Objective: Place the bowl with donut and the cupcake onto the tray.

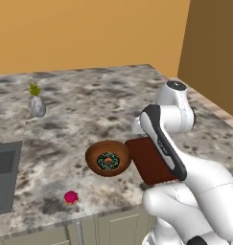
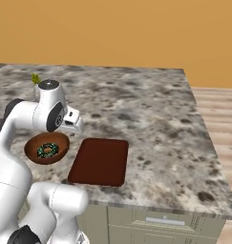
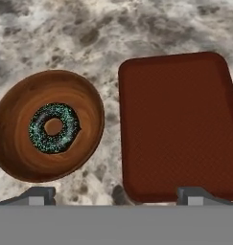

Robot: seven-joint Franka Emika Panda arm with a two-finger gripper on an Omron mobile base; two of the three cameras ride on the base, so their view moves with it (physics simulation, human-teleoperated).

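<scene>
Spread wide and released, end effector [image 3: 115,196] hovers above bowl [image 3: 22,155] with donut [image 3: 54,128], just beside tray [image 3: 178,124]; cupcake [image 1: 71,197] sits apart on desk [image 1: 89,105].

The arm [image 1: 185,167] is glossy white, built of rounded, bulbous segments with dark bands at the joints (one black stripe runs along a link). A grey-capped joint tops it; the fingers [image 3: 41,195] are grey.

**Legible markings: none**

No text, label, brand, number or sign can be read on any item. The tray [image 3: 178,124], bowl [image 3: 22,158], donut [image 3: 54,128], cupcake [image 1: 71,197], vase [image 1: 38,106] and tabletop [image 2: 151,105] carry plain, unlettered surfaces.
</scene>
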